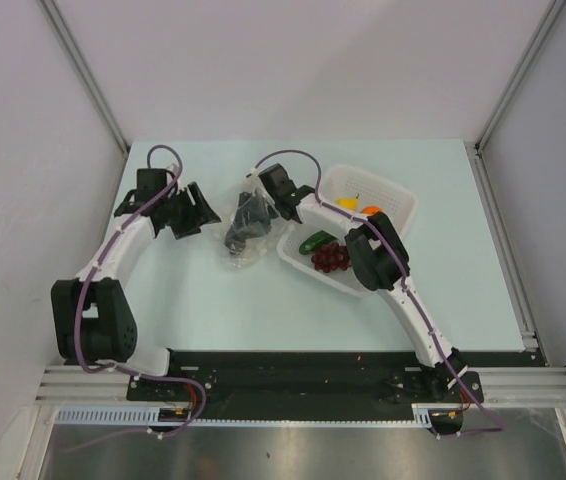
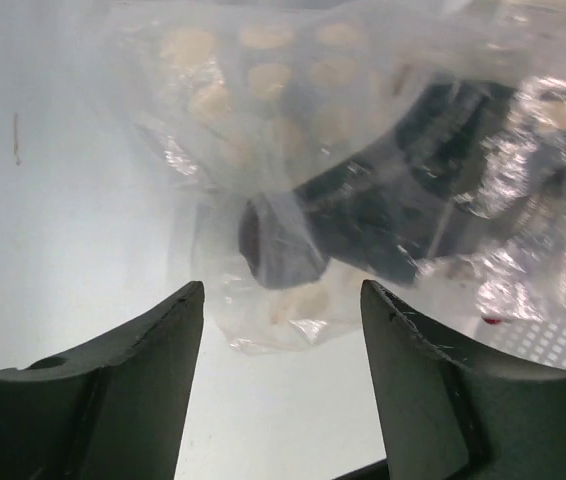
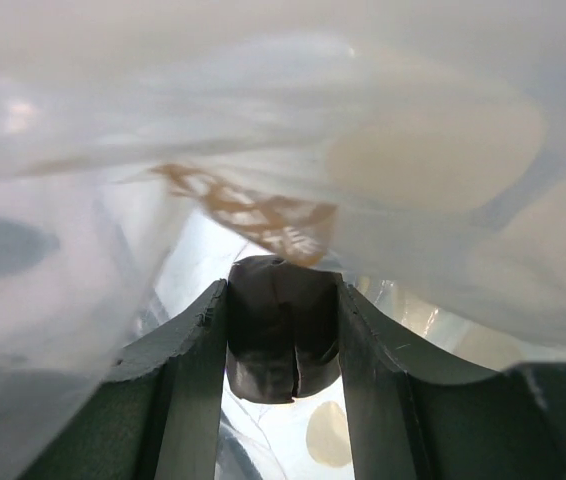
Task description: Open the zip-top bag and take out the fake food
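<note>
The clear zip-top bag (image 1: pixel 235 248) lies crumpled on the table between the two arms. My right gripper (image 1: pixel 250 220) reaches inside it. In the right wrist view the fingers (image 3: pixel 191 380) press on both sides of a small dark round fruit (image 3: pixel 281 340), with bag film (image 3: pixel 83 180) all around. My left gripper (image 1: pixel 201 212) stands open just left of the bag and holds nothing. In the left wrist view the bag (image 2: pixel 263 130) is ahead of the open left gripper (image 2: pixel 283 290), and the dark fruit (image 2: pixel 275 248) shows through the plastic.
A white perforated basket (image 1: pixel 395 197) sits to the right of the bag. It holds a green cucumber (image 1: pixel 314 241), a dark red grape bunch (image 1: pixel 330 258), a yellow fruit (image 1: pixel 346 203) and an orange ball (image 1: pixel 371 210). The right arm's forearm crosses over it.
</note>
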Tool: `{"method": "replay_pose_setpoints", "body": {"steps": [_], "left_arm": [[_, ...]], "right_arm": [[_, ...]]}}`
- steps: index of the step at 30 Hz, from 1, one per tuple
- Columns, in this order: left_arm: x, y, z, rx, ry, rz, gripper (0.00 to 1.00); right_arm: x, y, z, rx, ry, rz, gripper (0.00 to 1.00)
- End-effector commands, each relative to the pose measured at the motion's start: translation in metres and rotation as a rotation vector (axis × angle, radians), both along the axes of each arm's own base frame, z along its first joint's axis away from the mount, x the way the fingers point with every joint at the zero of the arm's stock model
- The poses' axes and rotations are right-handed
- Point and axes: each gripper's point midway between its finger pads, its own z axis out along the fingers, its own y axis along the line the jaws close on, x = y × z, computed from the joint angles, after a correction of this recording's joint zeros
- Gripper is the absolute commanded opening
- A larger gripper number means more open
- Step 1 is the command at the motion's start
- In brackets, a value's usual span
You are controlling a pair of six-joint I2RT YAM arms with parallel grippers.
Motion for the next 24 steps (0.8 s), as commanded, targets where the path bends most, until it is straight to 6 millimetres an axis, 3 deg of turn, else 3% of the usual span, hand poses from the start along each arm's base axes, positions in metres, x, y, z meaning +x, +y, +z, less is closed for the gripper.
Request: {"method": "replay_pose_setpoints", "body": {"steps": [1, 8, 14, 19, 24], "left_arm": [[-0.017, -0.013, 0.012, -0.064, -0.006, -0.051, 0.71], [-0.050, -0.022, -0.008, -0.104, 0.012, -0.072, 0.70], [-0.061, -0.032, -0.031, -0.141, 0.066, -0.112, 0.80], [-0.051, -0.032, -0.046, -0.151, 0.093, -0.100, 0.78], [-0.025, -0.020, -0.042, -0.100, 0.069, -0.045, 0.68]], "right_arm": [[0.017, 0.002, 0.049, 0.044, -0.054, -0.063, 0.19], [0.034, -0.013, 0.069, 0.019, -0.026, -0.191, 0.18], [0.034, -0.010, 0.093, 0.062, -0.026, -0.214, 0.18], [0.030, -0.006, 0.102, 0.092, -0.009, -0.205, 0.18], [0.025, -0.014, 0.106, 0.052, -0.044, -0.189, 0.18]]}}
